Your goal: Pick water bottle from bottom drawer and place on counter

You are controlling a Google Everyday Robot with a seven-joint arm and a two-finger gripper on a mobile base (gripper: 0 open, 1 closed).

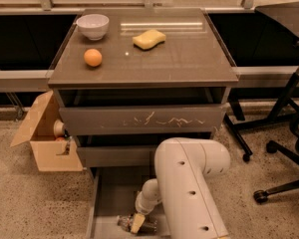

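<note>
Pincer (137, 222) down in open bottom drawer (113, 193), over water bottle (123, 221) lying on drawer floor; cannot tell whether it grips; counter (189, 59) carries bowl (93, 26), orange (92, 58), sponge (149, 39).

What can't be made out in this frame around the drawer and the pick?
- Water bottle, camera view: the gripper, low in the bottom drawer, sits over its middle, so the contact between them is hidden.
- Bottom drawer, camera view: its front is cut off by the lower picture edge, and its right side is hidden behind the arm.
- Cardboard box, camera view: its own wall hides most of its contents.
</note>
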